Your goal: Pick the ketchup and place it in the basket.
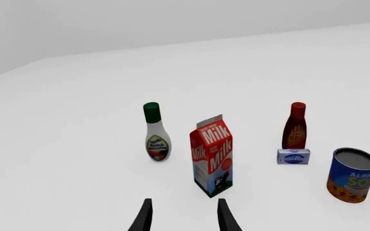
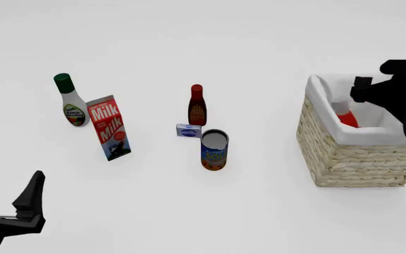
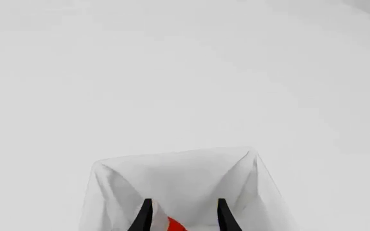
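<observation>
**Ketchup inside the basket, right gripper above it**

Nearest the front camera, the left gripper (image 2: pixel 9 198) hung low at the left edge of the table (image 2: pixel 210 42), its two black fingers spread apart with nothing between them. In its own wrist view the fingertips (image 1: pixel 145 214) pointed toward the milk carton (image 1: pixel 212 155), well short of it.

Farther out stood the group of groceries. The milk carton (image 2: pixel 108 127) leaned slightly, red and white with a blue base. Just behind and to its left was the white dressing bottle (image 2: pixel 70 101) with a green cap. Toward the middle, the soup can (image 2: pixel 214 150) stood upright, blue and orange with a grey top. Just behind it lay a small blue-and-white box (image 2: pixel 188 130), touching or nearly touching the foot of the slim dark sauce bottle (image 2: pixel 196 105) with a red cap.

On the right sat the basket (image 2: pixel 354 159), pale wicker with a white lining folded over the rim. The ketchup (image 2: pixel 346 117) showed as a red-orange patch inside it, against the lining, partly hidden by the basket's rim. The right gripper (image 3: pixel 183 216) hovered over the basket opening, its fingers parted; the ketchup (image 3: pixel 176 224) appeared between the tips but lower down, and I could not tell whether they touched it.
</observation>
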`<state>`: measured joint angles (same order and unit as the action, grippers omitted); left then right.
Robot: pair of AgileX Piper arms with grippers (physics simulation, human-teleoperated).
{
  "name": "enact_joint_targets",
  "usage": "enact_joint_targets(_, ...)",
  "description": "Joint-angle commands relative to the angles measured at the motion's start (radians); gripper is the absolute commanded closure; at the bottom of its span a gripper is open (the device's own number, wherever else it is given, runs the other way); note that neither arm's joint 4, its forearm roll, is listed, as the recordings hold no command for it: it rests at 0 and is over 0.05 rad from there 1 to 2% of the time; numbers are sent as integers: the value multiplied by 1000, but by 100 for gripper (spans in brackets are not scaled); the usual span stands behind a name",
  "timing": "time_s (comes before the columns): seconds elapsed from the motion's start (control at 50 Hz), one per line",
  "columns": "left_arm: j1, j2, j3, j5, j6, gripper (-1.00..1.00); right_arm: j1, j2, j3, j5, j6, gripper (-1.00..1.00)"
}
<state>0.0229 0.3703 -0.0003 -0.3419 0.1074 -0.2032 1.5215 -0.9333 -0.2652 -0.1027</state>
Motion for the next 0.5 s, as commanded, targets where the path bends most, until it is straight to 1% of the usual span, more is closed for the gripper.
enact_joint_targets(0.02, 1, -8, 0, 6, -3, -100, 57, -124, 7, 53, 1, -100)
enact_joint_targets(0.28, 1, -27, 0, 21, -11, -100, 129, -260, 38, 105, 1, -100)
enact_joint_targets(0.46, 1, -52, 0, 39, -15, -100, 153, -345, 79, 121, 5, -100)
enact_joint_targets(0.5, 1, -54, 0, 41, -16, -100, 159, -371, 92, 125, -1, -100)
